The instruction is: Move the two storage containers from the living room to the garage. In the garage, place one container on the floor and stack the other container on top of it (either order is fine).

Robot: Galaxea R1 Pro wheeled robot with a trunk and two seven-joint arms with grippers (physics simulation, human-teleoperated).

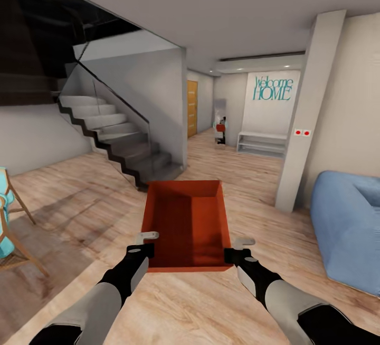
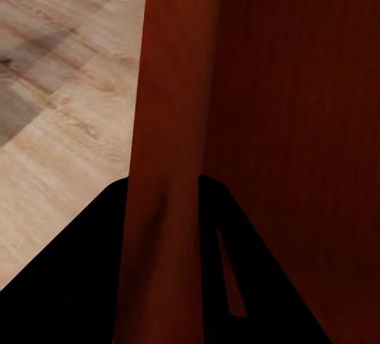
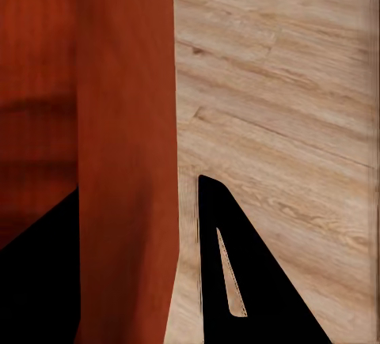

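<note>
Over on the far left a wooden chair (image 1: 10, 223) with a teal cushion stands on the light plank floor (image 1: 79, 197), and behind it a grey staircase (image 1: 116, 139) climbs beside a glass balustrade. Just ahead of the robot, held up between both arms, is one red-orange storage container (image 1: 187, 226) (open-topped, nothing inside). At its near left corner the left gripper (image 1: 141, 247) pinches the wall; from the left wrist the red wall (image 2: 162, 202) runs straight between the two dark fingers (image 2: 237, 281). At the near right corner the right gripper (image 1: 237, 251) pinches the opposite wall, which the right wrist shows between its fingers (image 3: 237, 281) too. Farther back, a hallway holds a wooden door (image 1: 192, 108) and a "Welcome HOME" sign (image 1: 272, 88) above a white bench. A blue sofa (image 1: 345, 229) sits at the right.
</note>
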